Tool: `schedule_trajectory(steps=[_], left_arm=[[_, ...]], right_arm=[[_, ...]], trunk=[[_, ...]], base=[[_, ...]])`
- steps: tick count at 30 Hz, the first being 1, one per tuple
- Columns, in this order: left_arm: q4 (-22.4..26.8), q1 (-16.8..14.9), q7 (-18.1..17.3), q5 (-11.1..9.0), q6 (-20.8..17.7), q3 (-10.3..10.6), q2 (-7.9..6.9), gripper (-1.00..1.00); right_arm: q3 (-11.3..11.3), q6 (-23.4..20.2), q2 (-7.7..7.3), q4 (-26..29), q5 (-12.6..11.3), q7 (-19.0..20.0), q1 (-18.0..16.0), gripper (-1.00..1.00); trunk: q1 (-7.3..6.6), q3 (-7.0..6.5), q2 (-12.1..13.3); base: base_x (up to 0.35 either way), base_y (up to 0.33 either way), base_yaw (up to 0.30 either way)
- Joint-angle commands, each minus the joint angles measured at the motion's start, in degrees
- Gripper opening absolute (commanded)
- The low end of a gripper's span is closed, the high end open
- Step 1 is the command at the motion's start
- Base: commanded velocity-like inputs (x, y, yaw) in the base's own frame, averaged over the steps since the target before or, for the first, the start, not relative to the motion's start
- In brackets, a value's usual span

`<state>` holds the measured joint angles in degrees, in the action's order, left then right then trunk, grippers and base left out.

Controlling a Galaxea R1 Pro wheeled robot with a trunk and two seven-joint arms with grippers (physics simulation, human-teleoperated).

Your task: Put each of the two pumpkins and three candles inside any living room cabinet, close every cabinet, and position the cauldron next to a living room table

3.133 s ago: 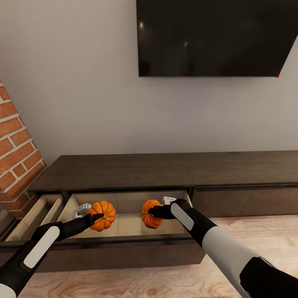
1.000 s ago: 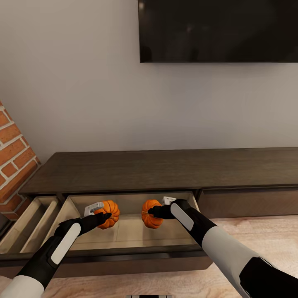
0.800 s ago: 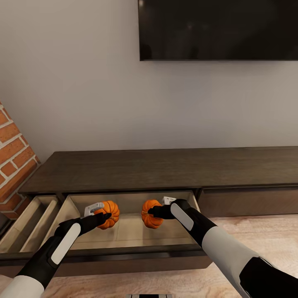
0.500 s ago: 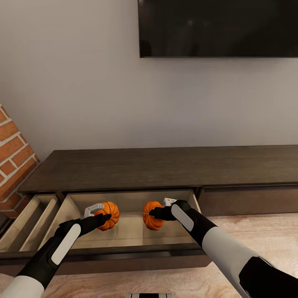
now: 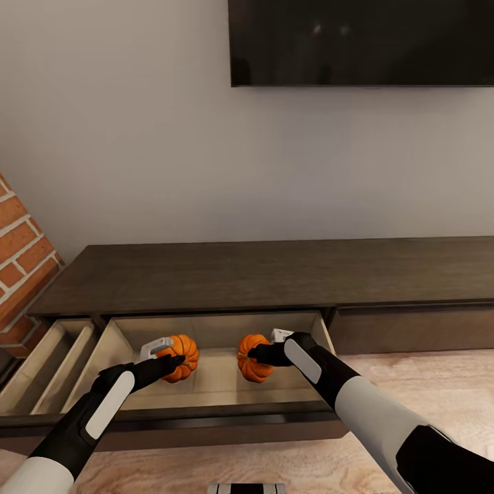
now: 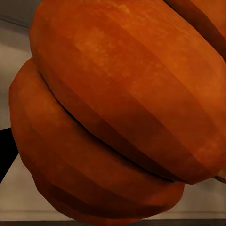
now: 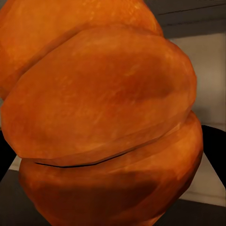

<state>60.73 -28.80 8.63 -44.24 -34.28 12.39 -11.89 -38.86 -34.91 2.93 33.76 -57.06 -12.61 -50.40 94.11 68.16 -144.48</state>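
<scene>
Two ribbed orange pumpkins hang over the open pale-lined drawer [image 5: 213, 387] of the long dark-brown cabinet [image 5: 274, 274]. My left gripper [image 5: 171, 359] is shut on the left pumpkin [image 5: 184, 355]; its orange ribs [image 6: 117, 117] press close in the left wrist view. Shut on the right pumpkin [image 5: 252, 357] is my right gripper [image 5: 255, 353], and the right wrist view has that pumpkin's skin [image 7: 103, 122] right against the lens. Both pumpkins sit low inside the drawer's span, a hand's width apart. Candles, cauldron and table are out of view.
A second open drawer [image 5: 48, 367] with dividers juts out at the left, beside a brick wall [image 5: 20, 267]. A dark TV [image 5: 363, 41] hangs on the grey wall above the cabinet. A shut drawer front [image 5: 412, 329] lies to the right, above wooden floor [image 5: 439, 384].
The camera has tilted and shifted, so the TV sits higher in the picture. The left pumpkin has moved further into the drawer since the oldest frame; both arms have hardly moved in the last second.
</scene>
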Motion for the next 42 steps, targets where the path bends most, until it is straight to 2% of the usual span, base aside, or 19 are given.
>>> schedule_trajectory(steps=[1, 6, 9, 16, 17, 29, 39, 42], left_arm=[[0.09, -0.03, 0.60, -0.58, -0.09, 0.18, -0.06, -1.00], [0.03, -0.03, 0.60, -0.48, -0.09, 0.25, -0.06, -1.00], [-0.13, -0.03, 0.60, 0.61, -0.14, 0.19, -0.06, -1.00], [-0.26, -0.03, 0.60, 1.71, -0.18, 0.10, 0.02, -1.00], [-0.26, -0.03, 0.60, 1.74, -0.18, 0.10, 0.02, 1.00], [-0.26, 0.00, 0.52, 2.04, -0.18, 0.04, -0.05, 1.00], [-0.33, -0.02, 0.50, 1.53, -0.73, 0.14, 0.02, 1.00], [-0.35, -0.03, 0.38, 1.46, -1.03, 0.17, 0.03, 1.00]], right_arm=[[-0.25, -0.04, -0.03, 0.09, -0.62, -0.67, -0.04, -1.00], [-0.25, -0.07, -0.03, -0.02, -0.67, -0.72, -0.05, -1.00], [-0.25, -0.07, -0.03, -0.08, -0.68, -0.75, -0.05, -1.00], [-0.25, -0.07, 0.39, -0.10, -0.68, -0.75, -0.05, -1.00], [-0.25, -0.07, 0.44, -0.10, -0.68, -0.75, -0.05, 1.00], [-0.25, -0.07, 0.76, -0.10, -0.68, -0.75, -0.04, 1.00], [-0.25, -0.50, 0.79, -0.11, -0.79, -0.91, -0.05, 1.00], [-0.16, -1.65, 1.35, -0.74, -0.91, -1.86, -0.07, 1.00]], trunk=[[-0.01, 0.05, -0.02], [-0.01, 0.05, -0.02], [0.07, 0.71, -0.06], [0.07, 0.71, -0.06], [0.07, 0.71, -0.06], [0.07, 0.71, -0.06], [-0.19, -1.50, 0.07], [-0.27, -2.17, 0.11]], base=[[0.000, 0.000, 0.000], [0.000, 0.000, 0.000], [0.000, 0.000, 0.000], [0.000, 0.000, 0.000], [0.000, 0.000, 0.000], [0.000, 0.000, 0.000], [0.000, 0.000, 0.000], [0.000, 0.000, 0.000]])
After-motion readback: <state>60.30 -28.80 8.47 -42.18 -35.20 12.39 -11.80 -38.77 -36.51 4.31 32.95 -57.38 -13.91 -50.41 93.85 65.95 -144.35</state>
